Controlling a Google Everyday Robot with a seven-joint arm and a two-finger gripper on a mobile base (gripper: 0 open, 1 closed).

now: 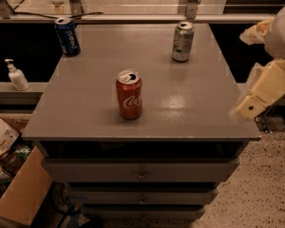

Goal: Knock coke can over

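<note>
Grey table [194,113], square top, seen from the front and above. Three drawers [141,171] stacked beneath it, each with a small knob at centre, all closed.

Coke can [129,95]: red, white script facing the camera, silver top with the tab opening visible. It stands upright, a little left of the table's middle and nearer the front edge than the back. Nothing touches it.

Pepsi can [67,36]: dark blue, upright at the far left corner of the table. Silver-green can [182,42]: upright near the far edge, right of centre. Both are well apart from the coke can and from each other.

Hand [247,107]: cream-coloured, blurred, at the right side of the view, over the table's right edge toward the front corner. It slants down and to the left from the pale arm [282,32] above it. Well apart from the coke can, with bare table between them. The hand is wide open; it holds nothing that can be seen.

Surroundings: white pump bottle [15,74] on a ledge left of the table. Cardboard box [19,194] on the ground at lower left, with clutter beside it. Speckled floor [268,189] at lower right.
</note>
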